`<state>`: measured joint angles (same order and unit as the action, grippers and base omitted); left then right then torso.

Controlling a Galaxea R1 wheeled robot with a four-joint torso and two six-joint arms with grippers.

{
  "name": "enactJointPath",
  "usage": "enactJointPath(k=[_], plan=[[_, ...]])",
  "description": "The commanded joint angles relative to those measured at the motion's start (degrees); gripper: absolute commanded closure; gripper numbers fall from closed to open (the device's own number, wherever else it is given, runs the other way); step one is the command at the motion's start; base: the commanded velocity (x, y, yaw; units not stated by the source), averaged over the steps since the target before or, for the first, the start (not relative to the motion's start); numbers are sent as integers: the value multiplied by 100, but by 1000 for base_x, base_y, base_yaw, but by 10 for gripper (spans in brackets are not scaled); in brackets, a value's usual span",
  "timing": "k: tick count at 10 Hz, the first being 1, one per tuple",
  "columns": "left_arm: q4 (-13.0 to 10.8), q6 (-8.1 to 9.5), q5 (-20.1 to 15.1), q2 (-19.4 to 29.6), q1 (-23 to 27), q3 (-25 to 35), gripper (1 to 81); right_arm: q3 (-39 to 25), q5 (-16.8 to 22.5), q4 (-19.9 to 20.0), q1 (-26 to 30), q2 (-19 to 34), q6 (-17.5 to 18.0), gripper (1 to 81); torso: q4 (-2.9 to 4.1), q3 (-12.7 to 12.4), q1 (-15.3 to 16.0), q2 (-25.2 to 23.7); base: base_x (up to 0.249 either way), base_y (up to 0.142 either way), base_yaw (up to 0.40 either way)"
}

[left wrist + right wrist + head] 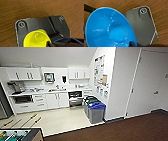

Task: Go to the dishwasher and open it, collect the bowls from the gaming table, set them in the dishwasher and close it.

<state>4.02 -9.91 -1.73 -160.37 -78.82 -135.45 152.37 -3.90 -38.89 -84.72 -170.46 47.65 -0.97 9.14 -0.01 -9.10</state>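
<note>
Carrying two bowls toward the kitchenette, I read the scene as follows. In the right wrist view a blue bowl (109,28) looms large over brown wood-grain floor (161,15), its hollow turned to the camera; a dark finger (132,44) of the right end effector sits on its rim at the near edge, so I judge that end effector clamped on the rim. In the left wrist view a yellow bowl (36,39) sits the same way, with a dark finger (50,44) over its rim, and I judge the left end effector clamped on it as well; a thin blue edge (66,38) beside it I cannot identify. Both bowls look glossy, thin-walled and rigid, most likely light plastic: little weight, no give, but a smooth surface that could slip or swing in a rim pinch. The rim is the only sensible place to hold, one finger inside the wall and one outside, gripped firmly and kept level so the bowl does not pivot. In the head view the dishwasher (75,98) stands under the worktop (37,92) at the far wall, its door apparently open with a dark interior showing, just beside the grey bins with green and blue lids (95,110). Pale kitchen floor lies between me and it; a corner of the table-football table (17,135) shows nearest the camera.
</note>
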Motion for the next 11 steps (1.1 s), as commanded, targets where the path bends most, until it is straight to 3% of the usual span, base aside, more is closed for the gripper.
enactJointPath(k=[1, 11], plan=[[-24, -37, -293, 75, 398, 54, 811, -68, 144, -137, 302, -61, -54, 811, 0, 0, 1, 0, 140, 64, 0], [-7, -37, -293, 66, 398, 54, 811, -59, 144, -137, 302, -61, -54, 811, 0, 0, 1, 0, 139, 0, 0]])
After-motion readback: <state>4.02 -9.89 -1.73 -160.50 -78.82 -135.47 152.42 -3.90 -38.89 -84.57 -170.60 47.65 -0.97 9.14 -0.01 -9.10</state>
